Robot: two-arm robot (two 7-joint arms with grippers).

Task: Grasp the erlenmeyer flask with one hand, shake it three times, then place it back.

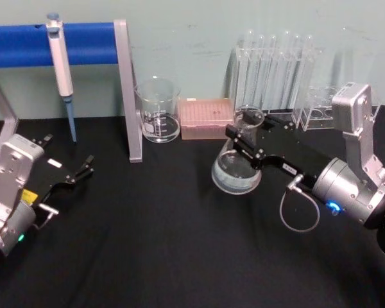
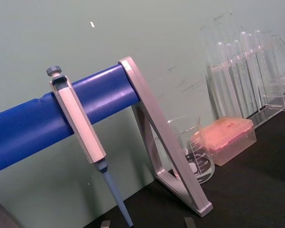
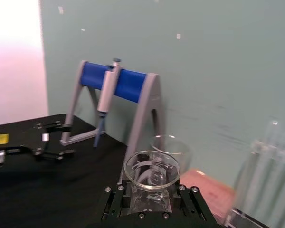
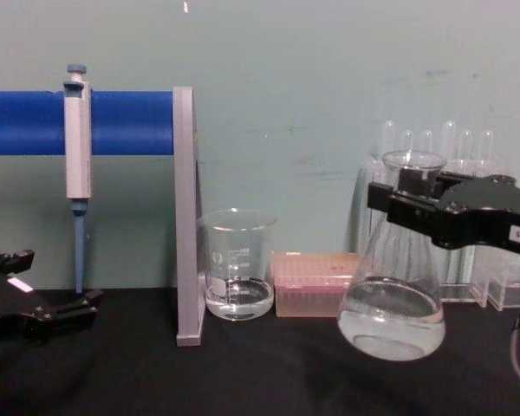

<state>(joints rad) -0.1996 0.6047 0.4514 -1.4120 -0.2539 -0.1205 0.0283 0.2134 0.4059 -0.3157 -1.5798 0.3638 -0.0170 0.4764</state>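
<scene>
**Flask** (image 1: 237, 168): clear glass, part-filled. It appears lifted off the table (image 1: 179, 256) and tilted, which is judged to give room for shaking.

**Right gripper** (image 1: 247, 136): jaws clamped on the flask's neck just under the flared rim. The wide base hangs below and forward of them, and the neck hold likely leaves the liquid free to swirl.

**Left gripper** (image 1: 67, 153): parked at the table's left, fingers apart, holding nothing.

**Beaker** (image 1: 159, 110): stands behind the flask, apart from it.
</scene>
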